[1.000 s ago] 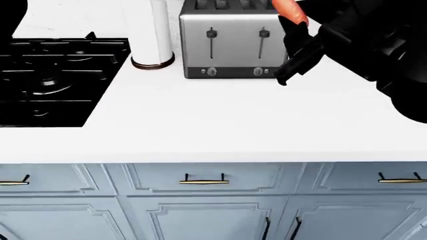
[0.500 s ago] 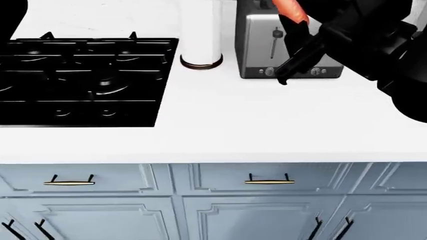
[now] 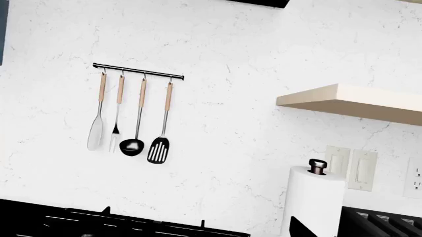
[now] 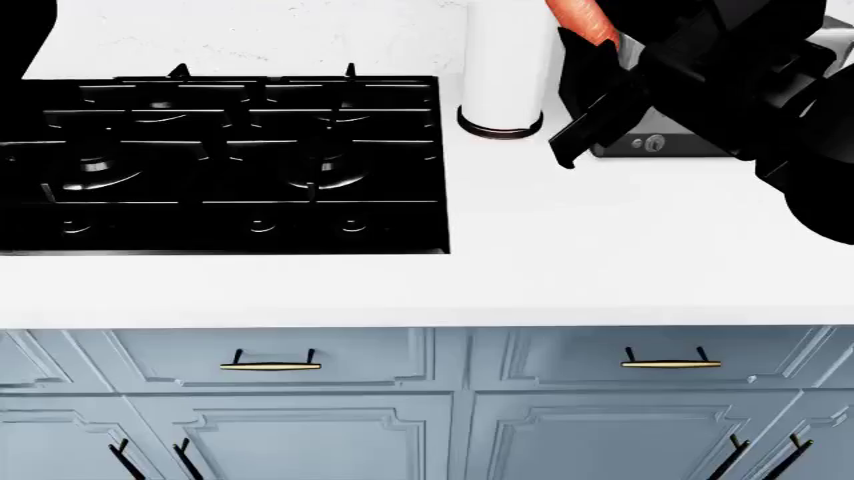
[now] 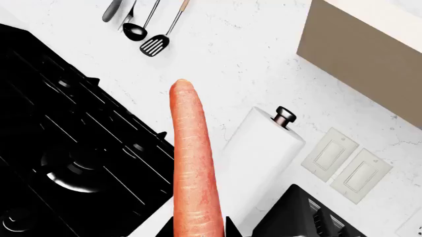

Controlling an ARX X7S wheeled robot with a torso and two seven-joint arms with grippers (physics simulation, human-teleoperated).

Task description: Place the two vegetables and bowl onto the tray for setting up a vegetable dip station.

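We have the carrot (image 5: 194,168) in hand: our right end effector (image 4: 594,75), at the upper right of the head frame, is clenched around its thick end, and the vegetable rises from the bottom centre of the right wrist frame toward the wall. In the head frame only its orange stub (image 4: 582,18) shows at the top edge, held above the white surface (image 4: 627,250). Our left end effector shows only a black fingertip at the bottom edge of the left wrist frame, so we cannot tell its state; its wrist camera looks mostly at the wall.

As for progress, we judge the task early to midway: one vegetable is lifted but not yet placed. The tray, the bowl and the cucumber appear in none of the frames, so we cannot say whether anything already rests on the tray. Carrying the carrot to it remains, and possibly the other two items.

By count: one carrot, one black stovetop (image 4: 214,160) filling the left of the head frame, one paper towel roll (image 4: 505,70) upper centre, one toaster (image 4: 661,140) mostly hidden behind our arm, four hanging utensils (image 3: 128,118), and one wooden shelf (image 3: 356,101).
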